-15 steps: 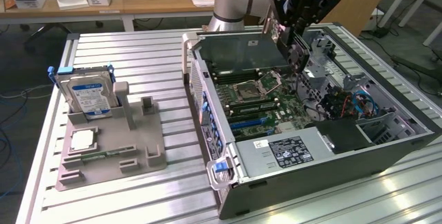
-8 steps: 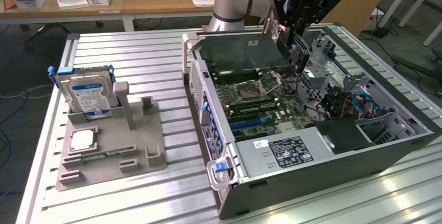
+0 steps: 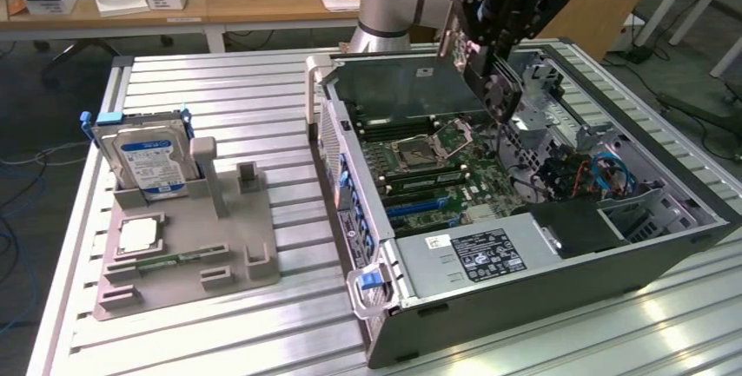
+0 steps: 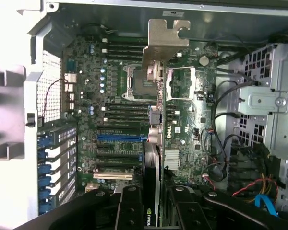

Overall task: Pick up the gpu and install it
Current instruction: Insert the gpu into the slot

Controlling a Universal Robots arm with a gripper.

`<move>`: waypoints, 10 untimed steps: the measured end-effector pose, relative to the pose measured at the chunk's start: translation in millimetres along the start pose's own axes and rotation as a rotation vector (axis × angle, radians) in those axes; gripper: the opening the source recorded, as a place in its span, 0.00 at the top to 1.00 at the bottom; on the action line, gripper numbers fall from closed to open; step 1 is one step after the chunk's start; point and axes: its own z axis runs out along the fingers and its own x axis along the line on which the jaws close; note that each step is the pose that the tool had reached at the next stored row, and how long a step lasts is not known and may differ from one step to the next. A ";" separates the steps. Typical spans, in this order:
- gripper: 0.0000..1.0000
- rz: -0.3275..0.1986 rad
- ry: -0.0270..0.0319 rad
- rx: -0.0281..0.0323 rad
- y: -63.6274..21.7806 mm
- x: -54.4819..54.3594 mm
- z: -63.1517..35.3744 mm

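Note:
My gripper [image 3: 501,70] hangs over the open computer case [image 3: 510,306], shut on the gpu [image 3: 506,96], a thin dark card held on edge. In the wrist view the gpu [image 4: 153,158] runs edge-on away from between my two black fingers [image 4: 129,211]. Its silvery metal end bracket [image 4: 165,40] is at the far end. The card is in the air above the green motherboard [image 4: 81,91], roughly over the CPU socket [image 4: 134,84] and apart from the board. The blue expansion slot [image 4: 121,137] lies beside the card's line.
A grey holder [image 3: 186,254] on the slatted table at the exterior view's left carries a silver hard drive [image 3: 145,159], a CPU [image 3: 137,235] and a green memory stick [image 3: 174,260]. In the case sit a power supply [image 3: 481,254], drive cages [image 4: 266,105] and loose cables [image 3: 592,176].

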 end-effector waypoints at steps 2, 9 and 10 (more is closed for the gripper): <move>0.74 -0.036 -0.0005 -0.0005 0.0 0.0 0.2; 0.74 -0.161 -0.0022 -0.0024 0.0 0.0 0.9; 0.74 -0.178 -0.0024 -0.0027 0.0 0.0 1.0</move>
